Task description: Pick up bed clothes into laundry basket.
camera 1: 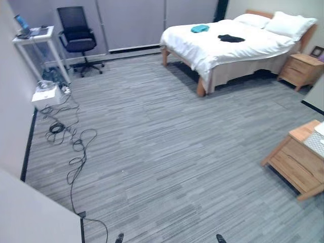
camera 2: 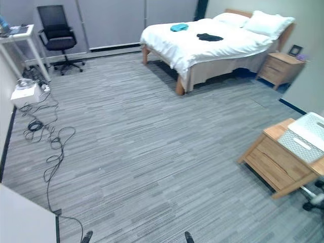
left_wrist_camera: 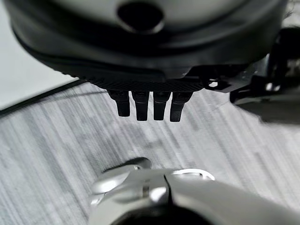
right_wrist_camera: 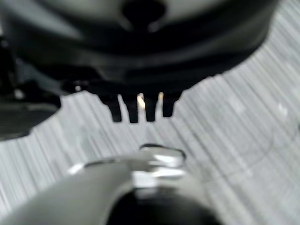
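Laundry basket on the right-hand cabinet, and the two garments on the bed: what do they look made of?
The white laundry basket looks like rigid plastic, matte, with a perforated grid side and slot openings. The teal garment and the black garment look like soft cloth: both lie crumpled and limp on the white bedsheet; the weave is too small to tell. The cabinet looks like light wood.

Smooth white cloth covers the bed (camera 1: pixel 238 48), which has wooden legs; the floor (camera 1: pixel 162 147) is streaked grey carpet.
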Robot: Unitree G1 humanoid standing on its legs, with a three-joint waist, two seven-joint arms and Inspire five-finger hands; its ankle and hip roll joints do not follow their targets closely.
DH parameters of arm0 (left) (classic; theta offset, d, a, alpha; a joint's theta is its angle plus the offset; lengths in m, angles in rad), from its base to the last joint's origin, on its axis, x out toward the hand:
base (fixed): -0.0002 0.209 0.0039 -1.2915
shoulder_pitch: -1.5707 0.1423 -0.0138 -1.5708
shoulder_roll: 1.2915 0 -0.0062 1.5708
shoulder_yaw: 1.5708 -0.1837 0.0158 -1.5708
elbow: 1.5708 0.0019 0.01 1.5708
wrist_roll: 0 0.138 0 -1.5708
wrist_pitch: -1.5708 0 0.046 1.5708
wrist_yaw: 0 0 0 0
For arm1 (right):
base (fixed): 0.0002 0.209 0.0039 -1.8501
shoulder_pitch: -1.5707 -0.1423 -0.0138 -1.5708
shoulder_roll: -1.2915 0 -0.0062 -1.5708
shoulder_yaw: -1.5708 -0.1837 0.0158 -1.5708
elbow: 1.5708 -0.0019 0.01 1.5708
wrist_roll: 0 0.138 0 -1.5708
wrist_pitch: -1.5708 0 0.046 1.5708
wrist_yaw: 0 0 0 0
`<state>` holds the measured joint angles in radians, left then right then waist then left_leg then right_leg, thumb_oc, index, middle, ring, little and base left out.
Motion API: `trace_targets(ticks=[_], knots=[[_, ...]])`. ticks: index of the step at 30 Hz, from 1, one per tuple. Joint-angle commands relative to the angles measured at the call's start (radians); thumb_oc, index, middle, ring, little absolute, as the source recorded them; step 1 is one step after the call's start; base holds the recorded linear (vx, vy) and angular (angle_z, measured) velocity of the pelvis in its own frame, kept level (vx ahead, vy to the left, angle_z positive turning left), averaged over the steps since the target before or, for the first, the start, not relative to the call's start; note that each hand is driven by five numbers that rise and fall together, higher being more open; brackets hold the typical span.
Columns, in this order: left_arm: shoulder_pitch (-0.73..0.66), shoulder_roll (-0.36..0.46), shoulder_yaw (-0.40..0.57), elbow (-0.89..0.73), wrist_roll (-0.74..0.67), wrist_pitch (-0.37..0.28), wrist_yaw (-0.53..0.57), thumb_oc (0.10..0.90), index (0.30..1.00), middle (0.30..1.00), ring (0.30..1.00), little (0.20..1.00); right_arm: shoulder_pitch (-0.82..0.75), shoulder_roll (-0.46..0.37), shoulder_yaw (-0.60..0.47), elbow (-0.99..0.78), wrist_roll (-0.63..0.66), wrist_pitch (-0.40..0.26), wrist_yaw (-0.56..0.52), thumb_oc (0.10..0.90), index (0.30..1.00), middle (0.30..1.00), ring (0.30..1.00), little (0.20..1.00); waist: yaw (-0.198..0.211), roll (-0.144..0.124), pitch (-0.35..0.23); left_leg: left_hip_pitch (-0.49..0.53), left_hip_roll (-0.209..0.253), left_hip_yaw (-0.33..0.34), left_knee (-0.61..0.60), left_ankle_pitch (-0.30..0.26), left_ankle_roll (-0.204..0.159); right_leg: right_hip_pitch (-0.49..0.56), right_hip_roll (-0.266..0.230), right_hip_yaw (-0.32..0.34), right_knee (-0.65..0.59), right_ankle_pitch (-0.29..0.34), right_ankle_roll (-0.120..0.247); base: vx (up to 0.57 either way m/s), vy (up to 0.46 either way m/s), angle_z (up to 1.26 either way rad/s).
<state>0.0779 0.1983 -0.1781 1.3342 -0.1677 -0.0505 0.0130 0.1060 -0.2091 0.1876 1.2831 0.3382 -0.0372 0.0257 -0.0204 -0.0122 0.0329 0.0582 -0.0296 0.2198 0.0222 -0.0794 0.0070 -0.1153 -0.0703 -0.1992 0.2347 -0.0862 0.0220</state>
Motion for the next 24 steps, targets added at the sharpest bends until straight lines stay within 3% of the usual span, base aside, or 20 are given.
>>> trace_targets(ticks=[1,4,6,9,11,12,13,14,15,16,17,18,24], knots=[[-0.108,-0.049,-0.012,0.015,-0.018,-0.066,0.000,0.800,0.900,0.900,0.900,0.900,-0.039,-0.011,-0.020,0.107,0.032,-0.011,0.011,0.800,0.900,0.900,0.900,0.900,-0.013,-0.021,0.023,0.073,0.097,0.077,-0.109,0.115,-0.095,0.188,-0.067,0.001,-0.322,0.183,0.134,0.00,0.000,0.00],[-0.110,-0.049,-0.016,0.022,-0.002,-0.063,-0.010,0.800,0.900,0.900,0.900,0.900,-0.040,-0.020,-0.065,0.161,0.072,0.002,0.014,0.800,0.900,0.900,0.900,0.900,-0.014,-0.018,0.022,0.076,0.096,0.075,-0.109,0.113,-0.095,0.195,-0.068,-0.002,-0.322,0.180,0.134,0.03,0.013,0.05],[-0.129,-0.019,-0.020,0.013,0.002,-0.062,-0.019,0.800,0.900,0.900,0.900,0.900,-0.069,-0.053,-0.169,0.112,0.308,-0.018,0.019,0.800,0.900,0.900,0.900,0.900,-0.027,-0.015,0.020,0.086,0.097,0.079,-0.109,0.108,-0.098,0.204,-0.067,0.002,-0.322,0.176,0.136,0.04,0.019,0.03],[-0.176,0.031,-0.044,-0.031,0.027,-0.065,-0.020,0.800,0.900,0.900,0.900,0.900,-0.092,-0.098,-0.195,0.039,0.338,-0.029,0.025,0.800,0.900,0.900,0.900,0.900,-0.036,-0.013,0.012,0.085,0.098,0.085,-0.109,0.109,-0.101,0.197,-0.066,0.008,-0.322,0.180,0.139,0.00,0.008,-0.03],[-0.272,0.142,-0.089,-0.196,0.034,-0.068,-0.027,0.800,0.900,0.900,0.900,0.900,-0.156,-0.213,-0.188,-0.154,0.276,-0.037,-0.001,0.800,0.900,0.900,0.900,0.900,-0.045,-0.007,0.017,0.087,0.098,0.090,-0.109,0.111,-0.104,0.196,-0.067,0.011,-0.319,0.186,0.144,-0.01,0.041,-0.08],[-0.272,0.142,-0.089,-0.196,0.033,-0.068,-0.027,0.800,0.900,0.900,0.900,0.900,-0.157,-0.212,-0.188,-0.154,0.276,-0.037,-0.001,0.800,0.900,0.900,0.900,0.900,-0.044,-0.007,0.015,0.083,0.098,0.090,-0.109,0.113,-0.104,0.193,-0.067,0.011,-0.320,0.188,0.144,-0.03,0.051,-0.04],[-0.340,0.218,-0.080,-0.319,0.016,-0.074,-0.009,0.800,0.900,0.900,0.900,0.900,-0.182,-0.284,-0.166,-0.397,0.202,-0.044,-0.019,0.800,0.900,0.900,0.900,0.900,-0.050,-0.005,0.023,0.085,0.098,0.093,-0.109,0.115,-0.105,0.189,-0.069,0.016,-0.314,0.191,0.148,-0.03,0.036,-0.02],[-0.369,0.252,-0.079,-0.420,0.022,-0.075,0.005,0.800,0.900,0.900,0.900,0.900,-0.182,-0.320,-0.165,-0.534,0.147,-0.048,-0.028,0.800,0.900,0.900,0.900,0.900,-0.051,-0.003,0.026,0.084,0.097,0.092,-0.109,0.116,-0.105,0.186,-0.070,0.016,-0.312,0.193,0.150,-0.03,0.037,-0.03],[-0.368,0.253,-0.079,-0.421,0.023,-0.074,0.005,0.800,0.900,0.900,0.900,0.900,-0.181,-0.320,-0.166,-0.536,0.147,-0.047,-0.028,0.800,0.900,0.900,0.900,0.900,-0.050,-0.004,0.024,0.081,0.097,0.093,-0.109,0.118,-0.105,0.183,-0.070,0.016,-0.312,0.195,0.150,-0.01,0.038,-0.03],[-0.406,0.277,-0.061,-0.538,0.039,-0.074,0.045,0.800,0.900,0.900,0.900,0.900,-0.179,-0.344,-0.188,-0.709,0.082,-0.060,-0.063,0.800,0.900,0.900,0.900,0.900,-0.051,-0.001,0.031,0.082,0.096,0.090,-0.109,0.114,-0.102,0.183,-0.073,0.012,-0.309,0.194,0.153,0.00,0.000,0.00],[-0.406,0.277,-0.061,-0.539,0.039,-0.073,0.045,0.800,0.900,0.900,0.900,0.900,-0.178,-0.344,-0.189,-0.710,0.081,-0.059,-0.063,0.800,0.900,0.900,0.900,0.900,-0.051,-0.002,0.029,0.078,0.096,0.090,-0.109,0.116,-0.102,0.180,-0.073,0.012,-0.309,0.196,0.152,0.00,0.047,0.02],[-0.418,0.291,-0.046,-0.666,0.020,-0.082,0.059,0.800,0.900,0.900,0.900,0.900,-0.183,-0.361,-0.210,-0.837,0.008,-0.065,-0.093,0.800,0.900,0.900,0.900,0.900,-0.049,-0.001,0.033,0.077,0.094,0.088,-0.109,0.115,-0.098,0.178,-0.077,0.012,-0.308,0.198,0.154,0.00,0.032,0.04],[-0.427,0.260,-0.057,-0.755,-0.023,-0.081,0.047,0.800,0.900,0.900,0.900,0.900,-0.220,-0.317,-0.168,-0.861,-0.040,-0.061,-0.098,0.800,0.900,0.900,0.900,0.900,-0.039,-0.005,0.059,0.076,0.086,0.094,-0.109,0.107,-0.085,0.168,-0.087,0.013,-0.301,0.201,0.161,0.01,0.031,0.00]])
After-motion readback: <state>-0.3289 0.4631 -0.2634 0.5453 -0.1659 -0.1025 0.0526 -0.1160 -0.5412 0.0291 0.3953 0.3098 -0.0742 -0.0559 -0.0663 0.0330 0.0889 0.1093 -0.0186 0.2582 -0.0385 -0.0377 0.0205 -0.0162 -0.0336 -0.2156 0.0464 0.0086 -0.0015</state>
